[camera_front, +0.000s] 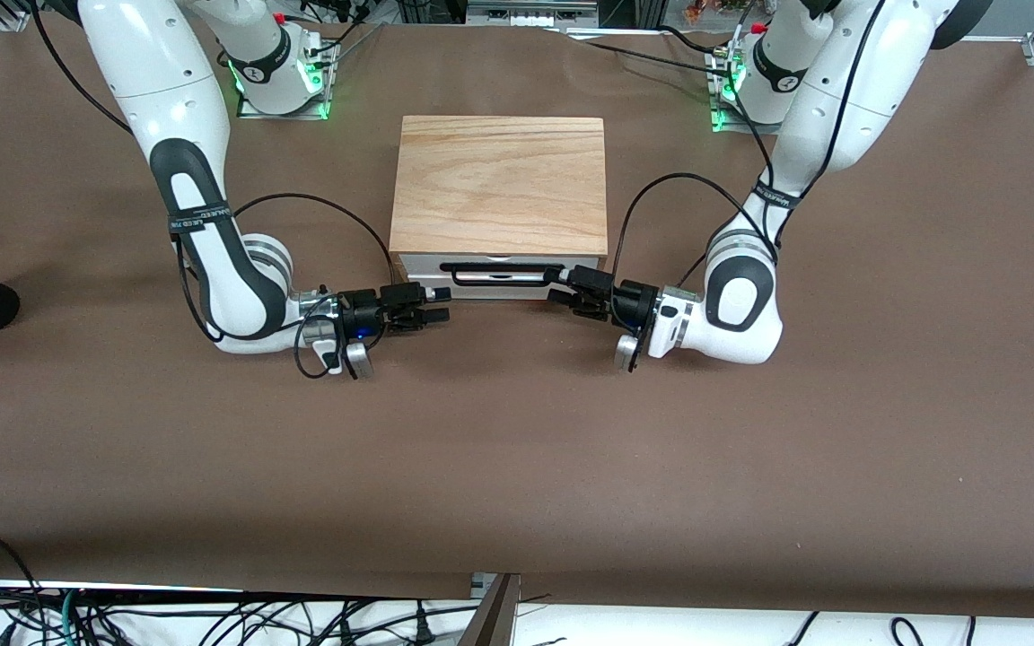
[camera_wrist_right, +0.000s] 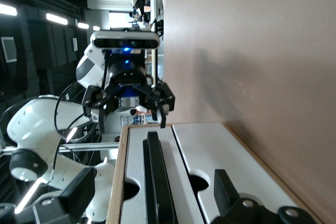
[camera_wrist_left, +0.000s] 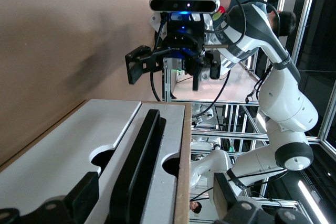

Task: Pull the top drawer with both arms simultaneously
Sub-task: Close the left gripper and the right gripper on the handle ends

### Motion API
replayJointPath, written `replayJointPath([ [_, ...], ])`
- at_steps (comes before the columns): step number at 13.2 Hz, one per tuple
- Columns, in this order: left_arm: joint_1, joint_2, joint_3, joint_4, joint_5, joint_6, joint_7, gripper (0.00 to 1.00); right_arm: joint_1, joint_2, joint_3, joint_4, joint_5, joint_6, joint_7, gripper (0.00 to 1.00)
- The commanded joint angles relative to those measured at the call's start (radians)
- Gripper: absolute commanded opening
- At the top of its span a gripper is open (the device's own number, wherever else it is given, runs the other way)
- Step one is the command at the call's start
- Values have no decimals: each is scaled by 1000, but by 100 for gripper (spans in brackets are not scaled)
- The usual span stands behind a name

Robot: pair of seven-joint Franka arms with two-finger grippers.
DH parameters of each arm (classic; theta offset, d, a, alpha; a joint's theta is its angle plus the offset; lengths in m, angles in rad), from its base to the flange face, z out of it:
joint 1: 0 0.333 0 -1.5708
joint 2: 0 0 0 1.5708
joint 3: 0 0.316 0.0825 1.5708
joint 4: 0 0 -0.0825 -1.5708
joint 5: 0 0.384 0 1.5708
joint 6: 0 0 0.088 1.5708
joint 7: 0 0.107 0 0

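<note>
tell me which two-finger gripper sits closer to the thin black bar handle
The left gripper, open at the black bar handle's end; the right gripper, also open, is short of it.

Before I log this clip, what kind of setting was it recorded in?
Most likely a robotics lab test bench, not a home. A lone wooden cabinet sits on a table covered in brown paper, loose cables tangle along the table's edge nearest the front camera, and the left wrist view shows aluminium framing.

Top drawer (camera_front: 503, 273) between right gripper (camera_front: 438, 304) — left gripper (camera_front: 562, 293)
</note>
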Motion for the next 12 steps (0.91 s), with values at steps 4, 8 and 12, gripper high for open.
replayJointPath([
  [4,-28,16,-9,-30,-35,-6,80,53,-6,-27,14,-115,71,-83,-110,100],
  [8,-19,19,-9,-21,-35,-12,86,20,-6,-27,22,-118,97,-85,-113,81],
  [12,-1,29,-7,-13,-35,-12,85,23,-6,-25,29,-125,104,-91,-150,34],
])
